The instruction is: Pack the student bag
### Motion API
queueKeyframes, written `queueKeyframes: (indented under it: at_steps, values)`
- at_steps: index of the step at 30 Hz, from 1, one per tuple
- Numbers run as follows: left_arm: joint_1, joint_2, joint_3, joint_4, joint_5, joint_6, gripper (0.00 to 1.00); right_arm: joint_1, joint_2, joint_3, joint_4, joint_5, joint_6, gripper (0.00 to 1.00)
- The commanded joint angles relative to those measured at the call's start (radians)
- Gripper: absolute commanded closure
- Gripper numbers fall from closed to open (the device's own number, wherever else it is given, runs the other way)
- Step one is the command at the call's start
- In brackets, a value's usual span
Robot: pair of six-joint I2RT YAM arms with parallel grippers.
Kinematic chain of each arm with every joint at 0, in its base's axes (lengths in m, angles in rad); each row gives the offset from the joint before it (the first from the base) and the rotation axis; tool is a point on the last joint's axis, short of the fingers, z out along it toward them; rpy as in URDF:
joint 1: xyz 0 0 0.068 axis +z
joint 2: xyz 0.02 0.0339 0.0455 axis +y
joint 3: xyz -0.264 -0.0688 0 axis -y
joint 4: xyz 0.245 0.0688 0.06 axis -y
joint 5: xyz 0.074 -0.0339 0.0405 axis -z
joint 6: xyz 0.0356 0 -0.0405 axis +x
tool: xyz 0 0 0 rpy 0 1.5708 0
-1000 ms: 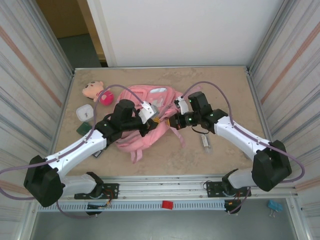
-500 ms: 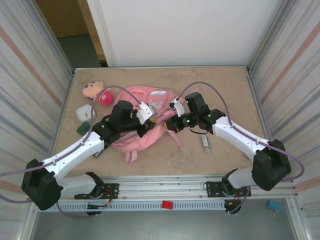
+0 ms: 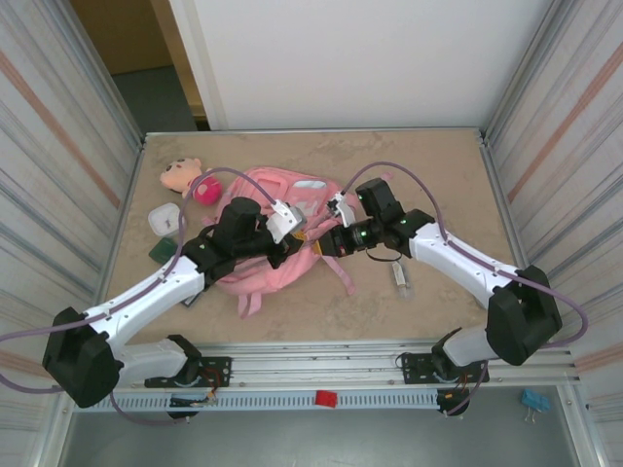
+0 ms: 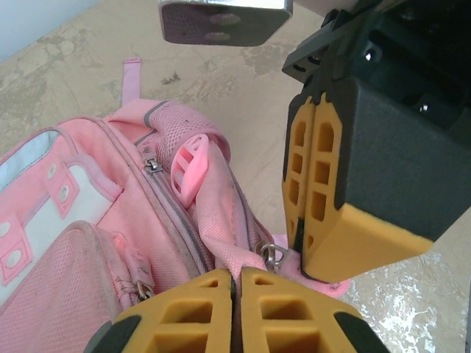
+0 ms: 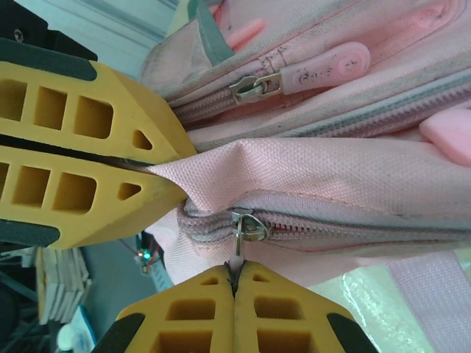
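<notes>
The left jaws are pinching shut on the student bag's [image 3: 282, 272] pink fabric. The right jaws are clamping tight on the bag's zipper pull [image 5: 245, 226].

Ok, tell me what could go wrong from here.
The right gripper pinches just the small zipper pull; it may slip out. The left gripper holds only a thin fold of the student bag, which may pull free. The two grippers sit very close and could collide.
</notes>
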Motion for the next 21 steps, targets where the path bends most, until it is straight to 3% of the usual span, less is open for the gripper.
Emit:
queueKeyframes:
  at_steps: [1,5,7,11,13,21]
  values:
    - [0.002,-0.014,0.003,0.09,-0.072,0.053,1.0,-0.013,-0.074,-0.007,0.101,-0.264,0.121,1.0]
    - [0.01,-0.038,-0.013,0.056,-0.068,0.108,1.0,-0.031,-0.091,-0.004,0.116,-0.31,0.183,1.0]
    - [0.023,-0.054,-0.018,0.057,0.017,0.124,1.0,-0.031,-0.095,0.012,0.079,-0.299,0.181,0.96]
    - [0.058,-0.098,-0.058,0.148,0.202,0.112,1.0,-0.106,-0.125,-0.043,0.062,-0.212,0.237,0.59]
    - [0.075,-0.111,-0.074,0.18,0.26,0.105,1.0,-0.143,-0.124,-0.078,0.089,-0.19,0.31,0.48]
    - [0.119,-0.126,-0.096,0.24,0.403,0.082,1.0,-0.123,-0.051,-0.114,0.228,-0.12,0.53,0.41]
